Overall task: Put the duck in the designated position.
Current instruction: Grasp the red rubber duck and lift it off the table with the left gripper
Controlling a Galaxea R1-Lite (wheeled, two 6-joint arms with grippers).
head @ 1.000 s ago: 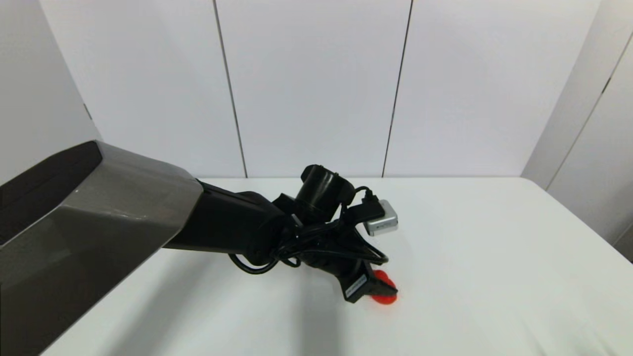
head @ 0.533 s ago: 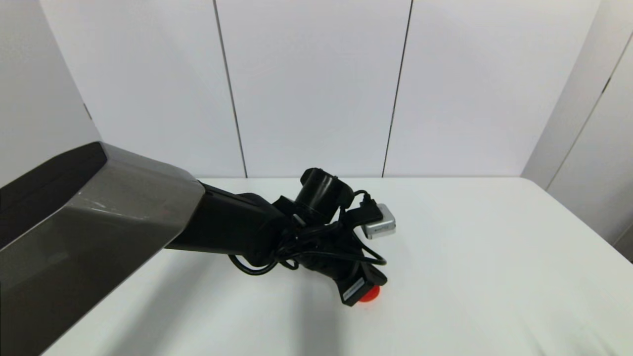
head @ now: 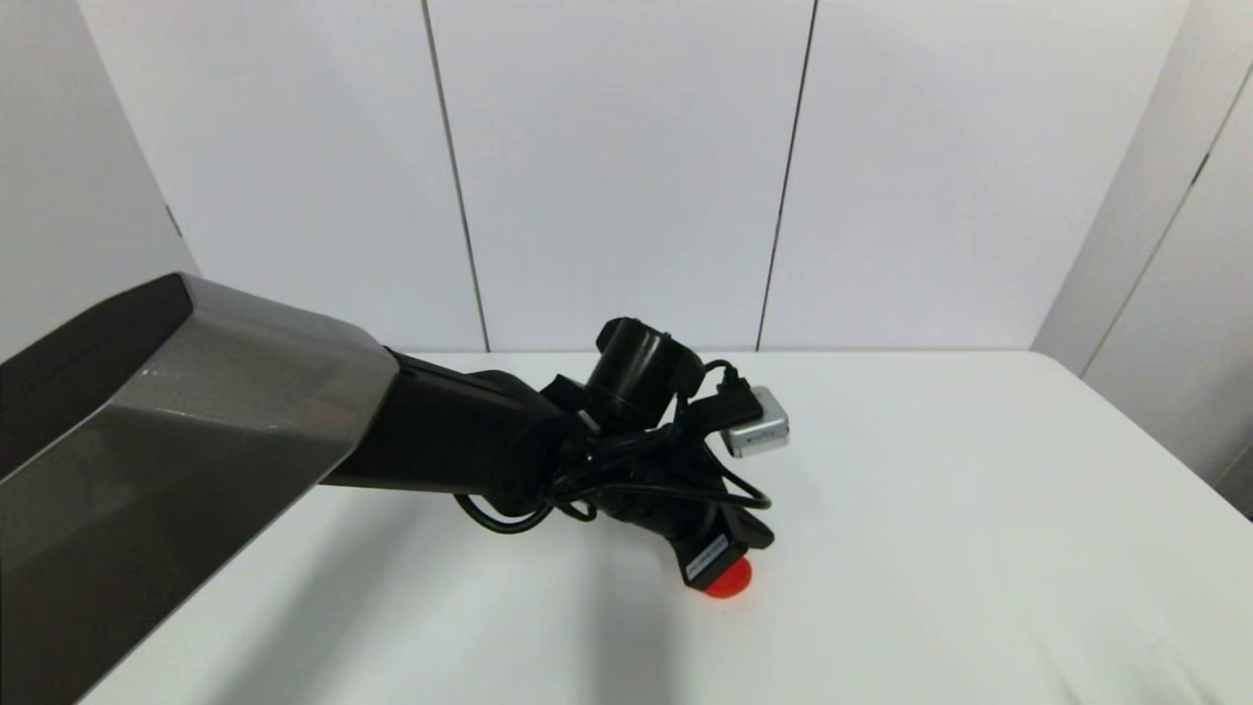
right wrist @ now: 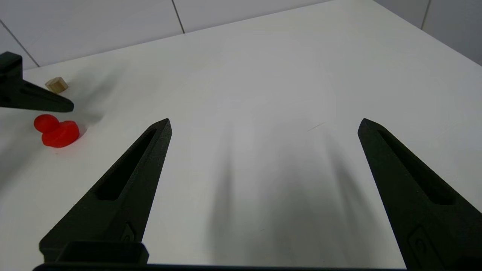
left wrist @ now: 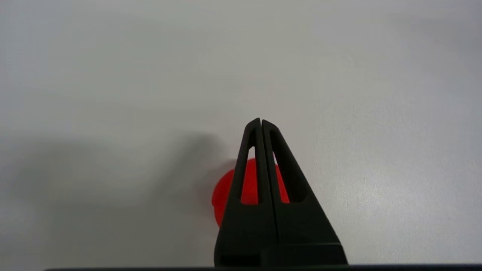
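Note:
The red duck (right wrist: 56, 131) lies on the white table (right wrist: 263, 75), with nothing gripping it. My left gripper (left wrist: 261, 121) is shut with its fingers pressed together and nothing between them. Its tip (right wrist: 69, 107) hangs just above the duck. In the head view only part of the duck (head: 729, 580) peeks out under the left gripper (head: 734, 560). The designated position, a small tan block (right wrist: 56, 84), stands a short way beyond the duck and is hidden in the head view. My right gripper (right wrist: 264, 121) is open and idle, away to the duck's side and out of the head view.
My left arm (head: 294, 441) reaches across the table (head: 979, 539) from the left, with a silver camera (head: 756, 434) on its wrist. White wall panels stand behind the table's far edge. The table's right corner lies near the grey wall.
A second ago the duck showed farther right under the left fingers. It now sits a little to the left, and the left gripper has closed.

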